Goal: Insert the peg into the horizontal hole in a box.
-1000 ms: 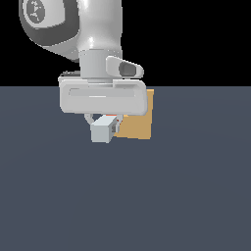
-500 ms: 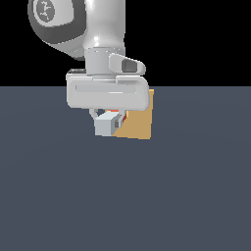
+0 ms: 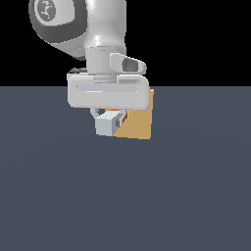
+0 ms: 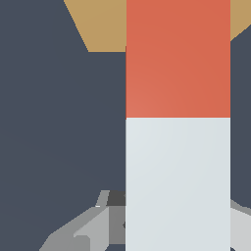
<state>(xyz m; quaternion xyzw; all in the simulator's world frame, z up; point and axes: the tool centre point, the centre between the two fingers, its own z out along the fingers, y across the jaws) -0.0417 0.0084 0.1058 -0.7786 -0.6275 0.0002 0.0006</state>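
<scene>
The peg (image 3: 106,123) hangs in my gripper (image 3: 109,116), its pale grey-white end facing the exterior camera and a sliver of its red-orange end showing behind. My gripper is shut on the peg. In the wrist view the peg (image 4: 177,127) fills the middle, red-orange part toward the box (image 4: 98,24), grey-white part between my fingers (image 4: 83,225). The tan-orange box (image 3: 139,122) stands just behind the gripper, toward the exterior view's right, partly covered by my hand. The hole is hidden.
A flat dark grey-blue floor (image 3: 186,186) spreads all around the box and gripper. My arm's white and grey links (image 3: 78,24) rise above the hand.
The gripper has risen a little with the peg held in it. The box has stayed where it was.
</scene>
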